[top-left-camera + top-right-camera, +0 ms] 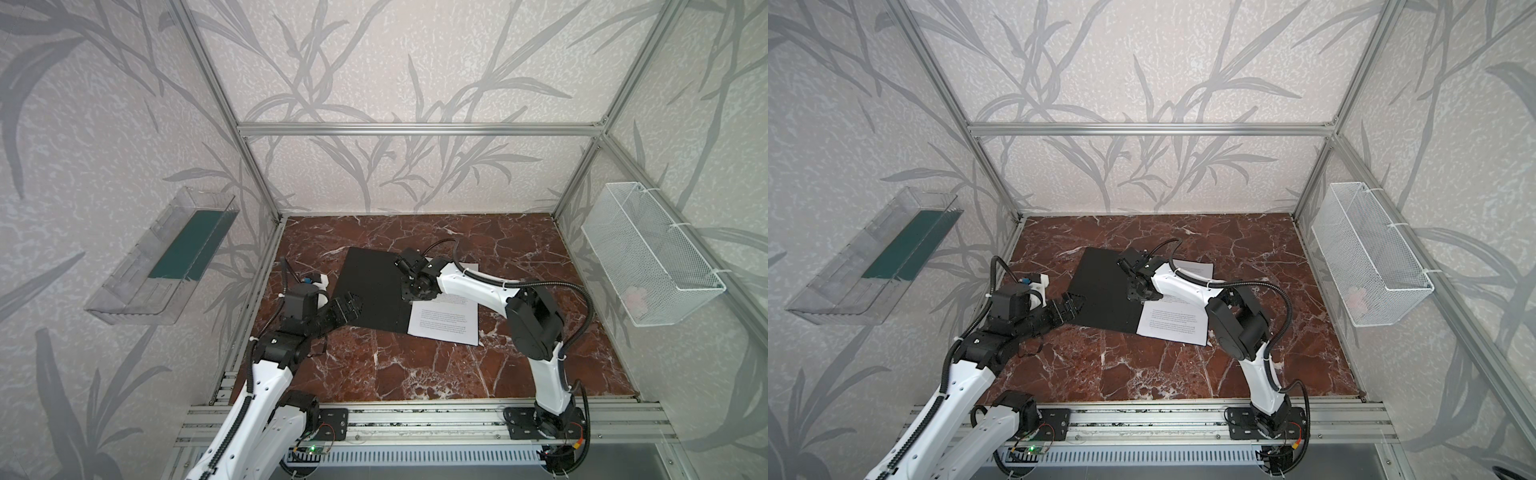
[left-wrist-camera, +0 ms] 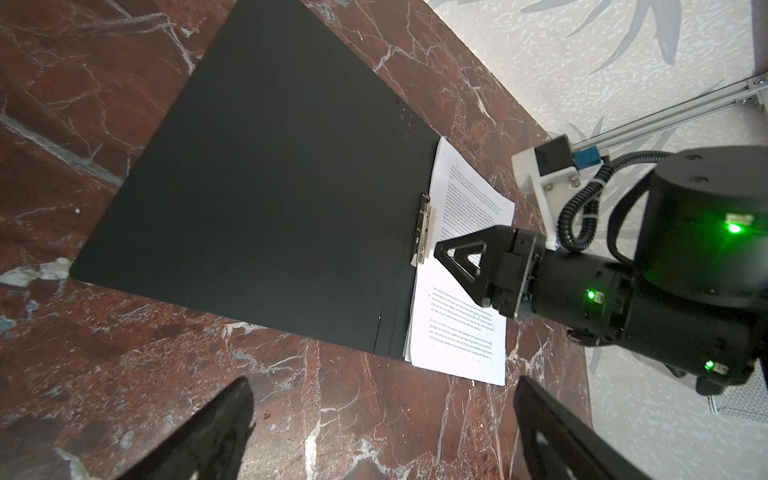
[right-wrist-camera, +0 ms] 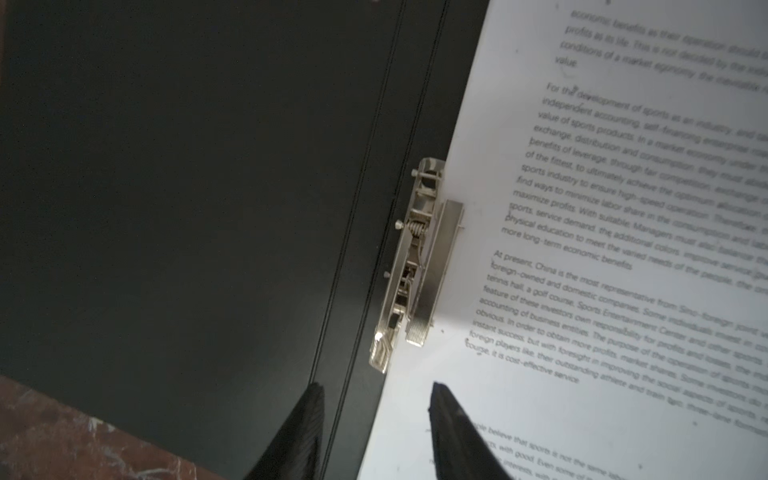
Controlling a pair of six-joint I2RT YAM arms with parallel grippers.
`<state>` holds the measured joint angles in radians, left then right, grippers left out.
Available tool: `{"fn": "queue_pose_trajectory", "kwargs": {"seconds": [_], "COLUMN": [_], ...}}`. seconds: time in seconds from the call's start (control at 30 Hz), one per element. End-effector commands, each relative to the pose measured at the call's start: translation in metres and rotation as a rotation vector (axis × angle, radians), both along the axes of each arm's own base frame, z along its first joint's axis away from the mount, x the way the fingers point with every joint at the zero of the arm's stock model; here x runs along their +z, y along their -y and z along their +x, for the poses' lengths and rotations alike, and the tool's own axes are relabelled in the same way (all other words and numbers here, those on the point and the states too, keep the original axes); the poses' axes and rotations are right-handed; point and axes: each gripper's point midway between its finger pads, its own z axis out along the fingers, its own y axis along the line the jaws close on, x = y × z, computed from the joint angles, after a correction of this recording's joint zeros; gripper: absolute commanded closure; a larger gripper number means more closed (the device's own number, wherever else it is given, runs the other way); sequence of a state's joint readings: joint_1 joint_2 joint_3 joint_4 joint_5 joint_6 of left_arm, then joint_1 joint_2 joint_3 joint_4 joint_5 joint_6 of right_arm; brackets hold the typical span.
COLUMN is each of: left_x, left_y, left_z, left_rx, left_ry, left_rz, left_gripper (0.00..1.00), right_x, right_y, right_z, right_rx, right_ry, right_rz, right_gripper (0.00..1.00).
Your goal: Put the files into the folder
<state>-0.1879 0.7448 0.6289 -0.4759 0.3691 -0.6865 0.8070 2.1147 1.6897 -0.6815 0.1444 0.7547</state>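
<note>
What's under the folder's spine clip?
The edge of the files sits under the clip plate, on the open folder. Sheet count and the folder panel beneath them are hidden.

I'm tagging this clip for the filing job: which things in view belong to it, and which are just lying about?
Job: the folder, open, black inside up; the files, on its right half; metal clip; right pincer, by the clip; left pincer, open, beside the folder.
Lying about: clear wall tray; white mesh basket.
</note>
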Motion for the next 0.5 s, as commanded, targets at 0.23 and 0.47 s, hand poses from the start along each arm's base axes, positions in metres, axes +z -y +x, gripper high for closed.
{"fn": "queue_pose_trajectory", "kwargs": {"seconds": [0.23, 0.47], "left_x": [0.005, 0.002], "left_y": [0.005, 0.008], "left_z": [0.001, -0.001], "left_rx": [-0.019, -0.037], "left_ry": [0.047, 0.044], "left_rz": [-0.028, -0.039], "left_gripper": [0.02, 0.02], "right_x": [-0.022, -0.031], "right_y": [0.005, 0.002], "right_z": [0.008, 0.017], "right_rx": [-0.069, -0.082], "right_ry": [-0.049, -0.056], "right_rz": [-0.110, -0.142], "right_gripper": [0.64, 0.72]}}
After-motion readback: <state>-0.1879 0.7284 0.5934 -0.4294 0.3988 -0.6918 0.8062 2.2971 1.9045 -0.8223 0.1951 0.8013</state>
